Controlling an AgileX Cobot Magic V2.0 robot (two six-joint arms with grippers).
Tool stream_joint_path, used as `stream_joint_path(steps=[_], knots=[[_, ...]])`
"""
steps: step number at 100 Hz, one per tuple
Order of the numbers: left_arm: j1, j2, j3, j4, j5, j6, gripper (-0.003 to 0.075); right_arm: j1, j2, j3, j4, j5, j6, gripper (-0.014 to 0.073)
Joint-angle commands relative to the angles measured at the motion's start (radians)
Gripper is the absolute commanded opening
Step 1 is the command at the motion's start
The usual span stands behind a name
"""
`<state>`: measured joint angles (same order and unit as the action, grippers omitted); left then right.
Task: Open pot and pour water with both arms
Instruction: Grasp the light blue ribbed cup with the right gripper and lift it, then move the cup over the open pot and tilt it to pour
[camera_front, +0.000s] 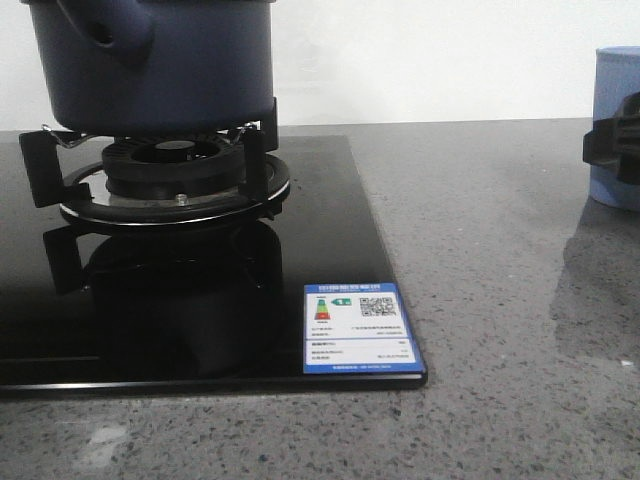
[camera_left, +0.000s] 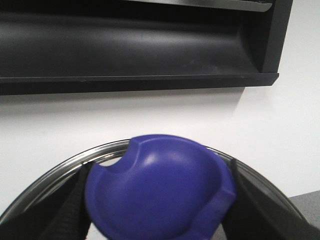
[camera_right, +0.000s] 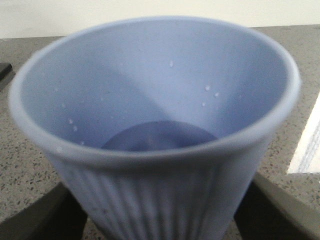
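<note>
1. The pot (camera_front: 150, 65) is big, round and dark blue. It sits on the black metal stand over the gas burner (camera_front: 170, 170), at the left of the front view.
2. The pot's short handle stub (camera_front: 105, 30) has a round hole in it and points toward the camera.
3. The burner is part of a shiny black glass stove top (camera_front: 200, 300) that lies on the grey speckled bench (camera_front: 500, 300).
4. A blue and white label (camera_front: 360, 328) is stuck on the near right corner of the stove top.
5. The left pincer (camera_left: 160, 200) holds the lid knob (camera_left: 160, 195), a bright blue rounded knob. One dark finger (camera_left: 65, 210) is on each side of the knob, pressing against it.
6. Behind the knob you can see the shiny metal rim of the lid (camera_left: 55, 172). A white wall and a dark shelf (camera_left: 140, 50) are farther back.
7. The right pincer (camera_right: 160, 210) holds a light blue ribbed cup (camera_right: 155, 125). Its dark fingers (camera_right: 45, 215) sit on both sides of the cup, low down.
8. The cup stands upright at the far right of the front view, well apart from the pot.
9. Tiny water drops cling to the inside wall of the cup. Its bottom looks darker blue, and I cannot tell if water is in there.
</note>
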<state>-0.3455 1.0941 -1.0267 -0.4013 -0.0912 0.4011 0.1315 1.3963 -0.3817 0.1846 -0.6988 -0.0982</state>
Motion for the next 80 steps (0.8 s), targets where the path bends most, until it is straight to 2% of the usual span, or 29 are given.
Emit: stream_joint_path(steps=[1,12,54,60,80], knots=[[0.001,-0.029,-0.044,0.005,-0.109,-0.001,0.0341,0.000,-0.017,-0.027,-0.013,-0.112,-0.008,0.0376],[0.001,-0.029,-0.044,0.005,-0.109,-0.001,0.0341,0.000,-0.017,-0.027,-0.013,-0.114,-0.008,0.0319],[0.001,-0.029,-0.044,0.005,-0.109,-0.001,0.0341,0.000,-0.101,-0.030,-0.125,-0.075,0.002,0.0321],[0.001,-0.029,-0.044,0.005,-0.109,-0.001,0.0341,0.002,-0.130,-0.048,-0.137,-0.019,0.002,0.0321],[0.008,-0.029,-0.044,0.007,-0.109,-0.001,0.0341,0.039,-0.211,-0.216,-0.192,0.299,0.002,0.0321]])
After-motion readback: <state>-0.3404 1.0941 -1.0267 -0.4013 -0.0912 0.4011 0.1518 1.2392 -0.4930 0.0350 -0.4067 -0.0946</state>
